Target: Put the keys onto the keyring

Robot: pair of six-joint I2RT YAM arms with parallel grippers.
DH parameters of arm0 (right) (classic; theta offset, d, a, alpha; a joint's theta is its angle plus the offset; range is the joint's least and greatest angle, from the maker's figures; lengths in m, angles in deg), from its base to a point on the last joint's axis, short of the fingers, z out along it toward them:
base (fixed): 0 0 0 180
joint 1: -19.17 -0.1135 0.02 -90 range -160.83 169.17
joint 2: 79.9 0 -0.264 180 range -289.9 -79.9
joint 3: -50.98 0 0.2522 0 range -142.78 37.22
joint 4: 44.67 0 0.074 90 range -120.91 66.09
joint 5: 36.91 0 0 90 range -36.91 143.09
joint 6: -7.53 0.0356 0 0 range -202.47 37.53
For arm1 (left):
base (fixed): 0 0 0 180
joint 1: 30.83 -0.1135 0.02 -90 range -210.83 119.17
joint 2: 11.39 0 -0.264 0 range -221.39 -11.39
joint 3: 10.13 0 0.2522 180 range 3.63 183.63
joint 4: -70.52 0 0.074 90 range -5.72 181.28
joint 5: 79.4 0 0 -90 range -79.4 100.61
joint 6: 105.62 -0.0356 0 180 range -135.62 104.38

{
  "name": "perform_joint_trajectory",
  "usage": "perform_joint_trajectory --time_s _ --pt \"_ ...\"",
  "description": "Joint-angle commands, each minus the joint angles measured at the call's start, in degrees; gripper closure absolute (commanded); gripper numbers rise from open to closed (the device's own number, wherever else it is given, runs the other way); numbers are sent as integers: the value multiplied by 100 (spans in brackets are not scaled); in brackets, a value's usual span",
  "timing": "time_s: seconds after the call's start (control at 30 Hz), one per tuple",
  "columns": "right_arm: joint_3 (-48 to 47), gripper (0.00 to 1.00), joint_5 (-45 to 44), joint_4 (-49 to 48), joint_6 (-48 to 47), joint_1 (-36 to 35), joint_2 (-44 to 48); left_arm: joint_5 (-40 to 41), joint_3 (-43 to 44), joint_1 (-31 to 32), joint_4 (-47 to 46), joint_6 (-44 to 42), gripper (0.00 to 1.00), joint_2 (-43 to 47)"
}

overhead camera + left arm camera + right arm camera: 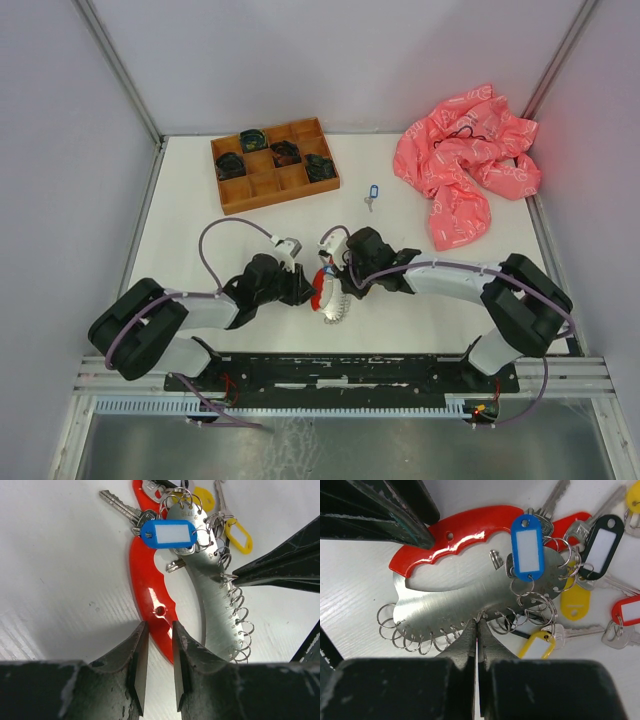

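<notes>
The keyring (450, 597) (333, 308) is a silvery plate with a red plastic grip (150, 595) and several small rings along its edge; it lies between my arms. Several keys hang on it: a blue-tagged one (527, 547) (167, 534), yellow-tagged ones (575, 602), a black-tagged one (602, 542) and a red-tagged one (630, 611). My left gripper (159, 645) (310, 292) is partly open at the end of the red grip. My right gripper (478, 622) (338, 288) is shut on one small ring at the plate's edge. A single blue-tagged key (372, 193) lies apart on the table.
A wooden compartment tray (270, 190) with dark items stands at the back left. A crumpled pink bag (465, 165) lies at the back right. Grey walls close the table on three sides.
</notes>
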Motion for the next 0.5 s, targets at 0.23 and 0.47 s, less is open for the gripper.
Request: perform_joint_trajectory --time_s 0.23,0.47 --pt "-387 94 -523 652 220 -32 -41 -178 501 -37 472 -45 68 424" --pt "-448 79 -603 1101 391 -32 -38 -275 730 64 844 -36 67 623"
